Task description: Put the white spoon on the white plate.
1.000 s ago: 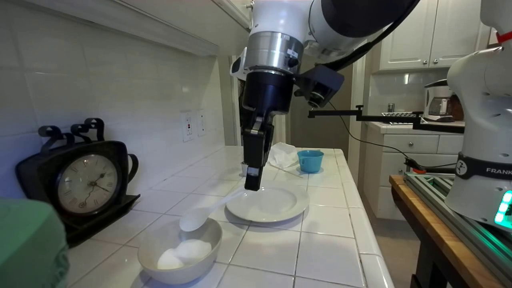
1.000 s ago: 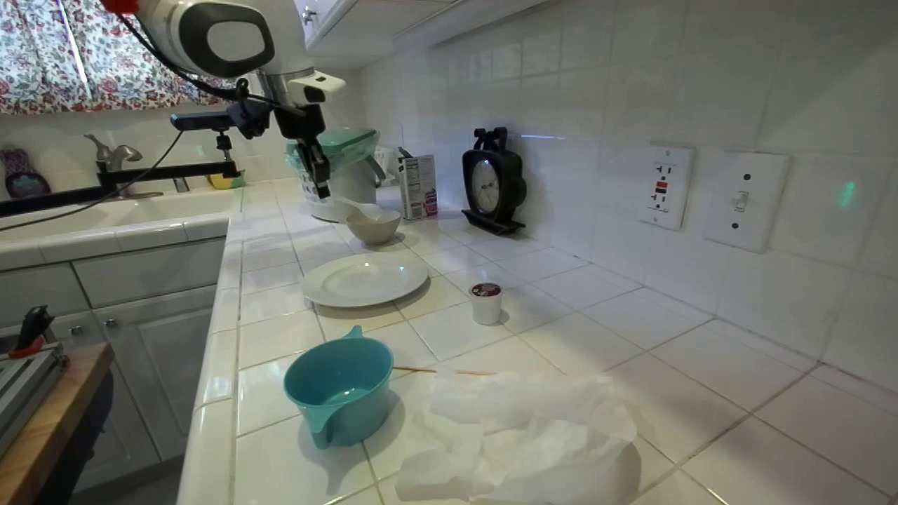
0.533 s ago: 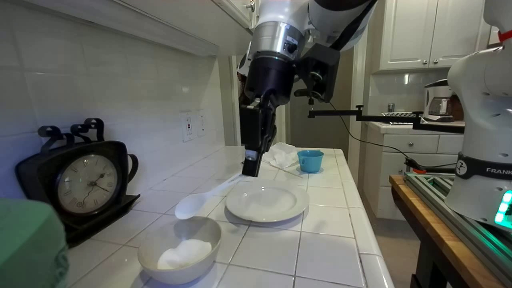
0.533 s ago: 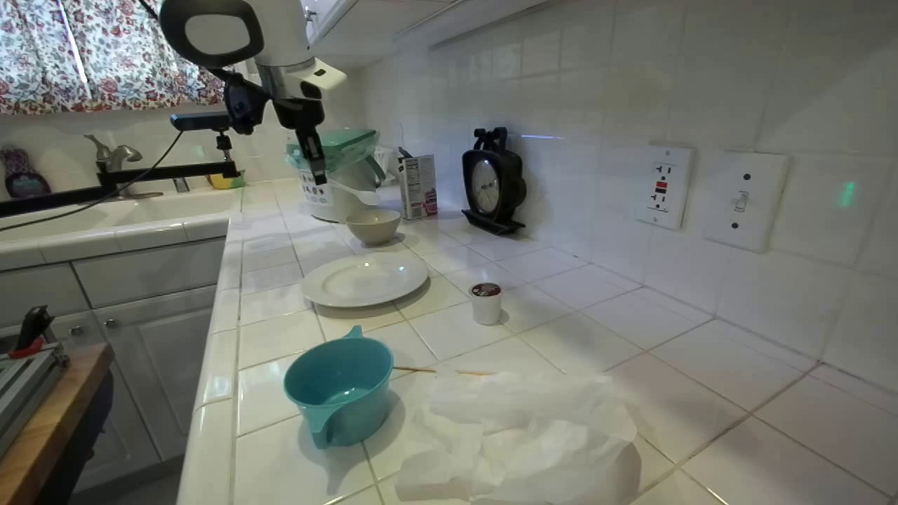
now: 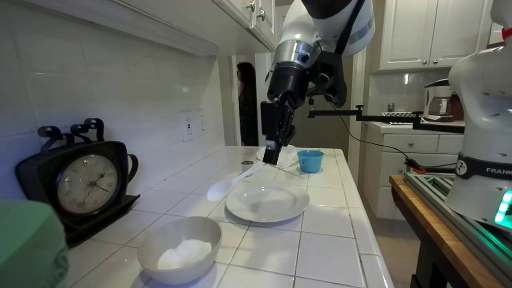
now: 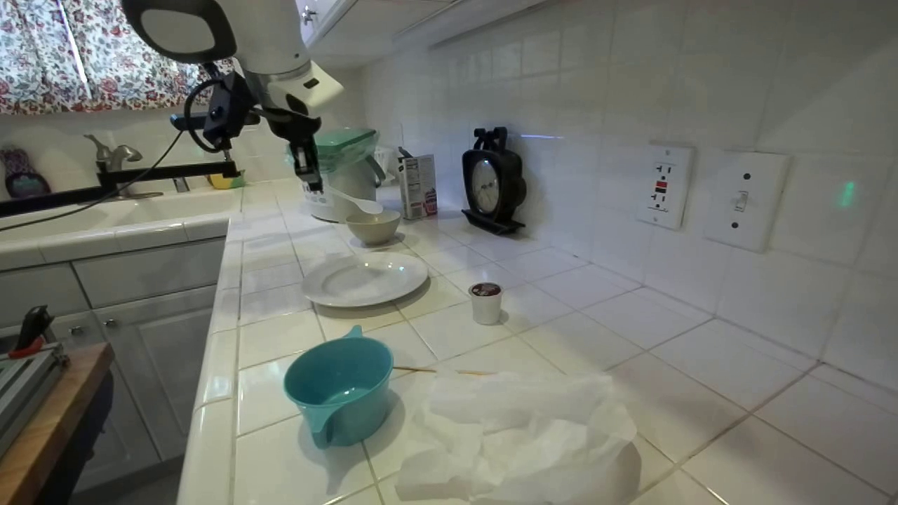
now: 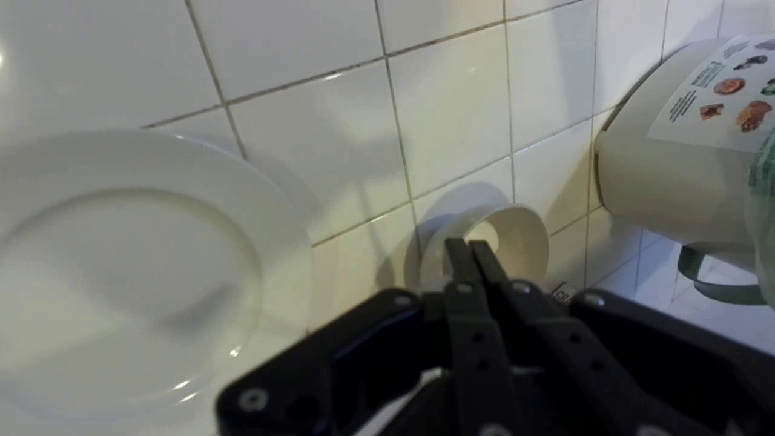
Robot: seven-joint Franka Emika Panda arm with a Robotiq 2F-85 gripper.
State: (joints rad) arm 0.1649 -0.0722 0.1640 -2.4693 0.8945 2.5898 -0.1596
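The white spoon hangs in the air by its handle, its bowl (image 5: 221, 190) low and tilted down. My gripper (image 5: 271, 158) is shut on the end of the spoon's handle. In an exterior view the spoon (image 6: 365, 205) shows beside the gripper (image 6: 312, 184), in line with the bowl behind it. The white plate (image 5: 267, 204) lies flat on the tiled counter with nothing on it. It also shows in an exterior view (image 6: 365, 282) and at the left of the wrist view (image 7: 136, 266). In the wrist view the gripper's fingertips (image 7: 458, 248) are close together; the spoon is hidden there.
A deeper bowl (image 5: 180, 275) with white rounded contents stands near the plate. A teal cup (image 6: 338, 393), a small white pod cup (image 6: 485, 308), a thin stick and crumpled white paper (image 6: 519, 442) lie beyond the plate. A black clock (image 5: 89, 184) and a green-lidded bin (image 6: 344, 179) stand on the counter.
My gripper, holding the spoon, has moved up and to the right in an exterior view. The spoon's bowl has left the space above the deep bowl and now appears beside the plate's left rim.
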